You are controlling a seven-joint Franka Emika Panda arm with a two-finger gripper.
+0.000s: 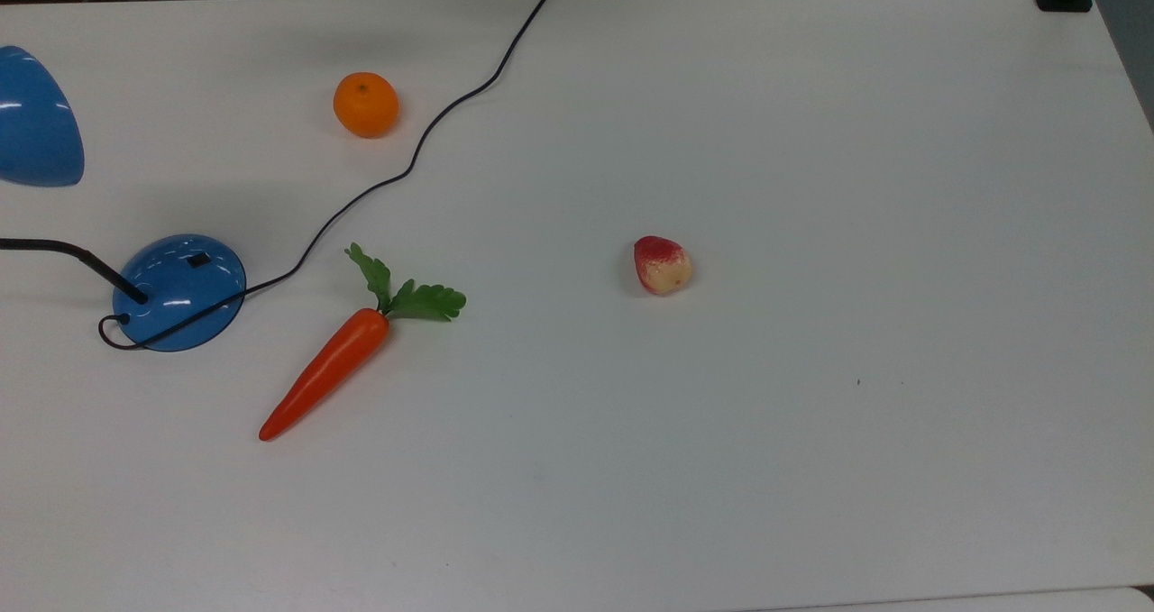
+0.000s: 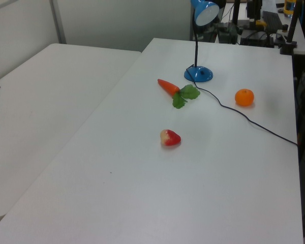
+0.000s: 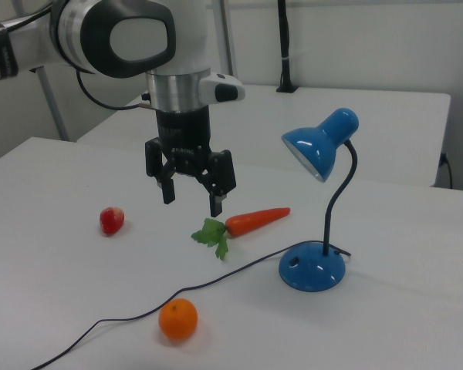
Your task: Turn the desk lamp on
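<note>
The desk lamp has a glossy blue domed base (image 1: 178, 292) with a small black switch (image 1: 198, 259), a thin black bent neck and a blue cone shade (image 1: 36, 121). It stands at the top view's left, with its black cord (image 1: 424, 139) running to the far edge. In the right view the lamp base (image 3: 312, 266) sits at the right, its shade (image 3: 316, 146) facing left and down. My gripper (image 3: 191, 199) hangs open and holds nothing, above the table, well left of the lamp in the right view. In the left view the lamp base (image 2: 198, 74) is at the far end.
An orange (image 1: 366, 105) lies beyond the cord. A toy carrot (image 1: 329, 369) with green leaves rests just right of the lamp base in the top view. A small red and yellow fruit (image 1: 662, 265) sits mid-table. A second table (image 2: 35, 101) adjoins at the left view's left.
</note>
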